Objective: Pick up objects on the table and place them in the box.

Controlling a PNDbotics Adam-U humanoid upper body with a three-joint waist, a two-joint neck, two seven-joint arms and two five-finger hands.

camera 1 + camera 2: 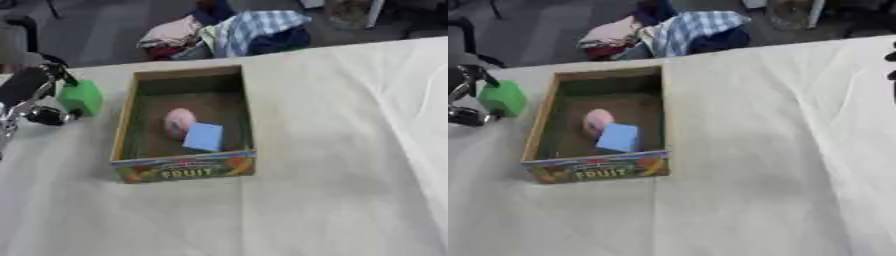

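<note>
Left eye view shows the robot's left hand [39, 97] at the left edge of the picture, its black and silver fingers curled round a bright green block [81, 97], which it holds just beside the left wall of the box and above the white cloth-covered worktop [350, 150]. Whether the green block touches the cloth or hangs clear of it cannot be told.

The open cardboard box [127, 120], brown inside with a coloured front panel that reads FRUIT, sits on the worktop left of the middle, its long side running away from the camera. Inside it lie two things: a pale pink rounded object [178, 122] near the middle of the floor, and a light blue flat square block [204, 137] touching the pink one on its near right side, close to the front wall.

At the right edge of the right eye view a few small black shapes [892, 57] show; they may belong to the right hand, but neither that nor the state of any fingers can be told.

Beyond the far edge of the worktop, a heap of clothes [236, 32], among them a blue and white checked cloth, lies on the floor.
</note>
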